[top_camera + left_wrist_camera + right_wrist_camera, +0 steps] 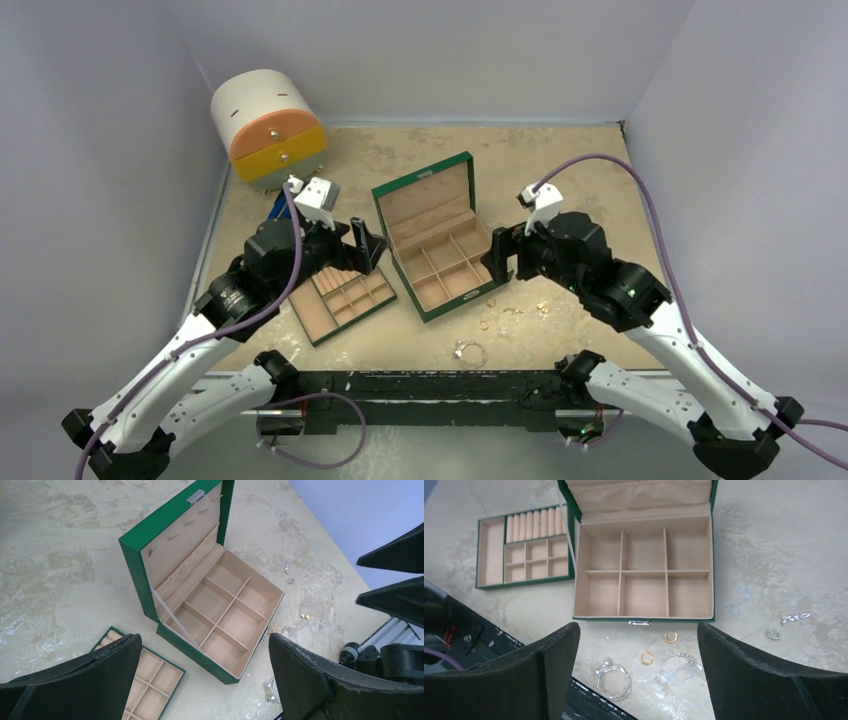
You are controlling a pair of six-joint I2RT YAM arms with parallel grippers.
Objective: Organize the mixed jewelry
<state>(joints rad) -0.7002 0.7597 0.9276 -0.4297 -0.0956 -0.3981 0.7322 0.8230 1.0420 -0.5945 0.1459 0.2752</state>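
The mixed jewelry lies loose on the table in front of the open green box. It includes two gold rings, a thin silver bangle near the table's front edge, small silver pieces and gold studs. The box's compartments hold nothing. The box's lift-out tray sits to its left. My left gripper hovers open between tray and box. My right gripper hovers open at the box's right front corner, above the rings. Neither holds anything.
A round white cabinet with orange and yellow drawers stands at the back left. A blue-handled tool lies behind my left wrist. Pale walls close in the table on three sides. The black front rail runs just below the bangle.
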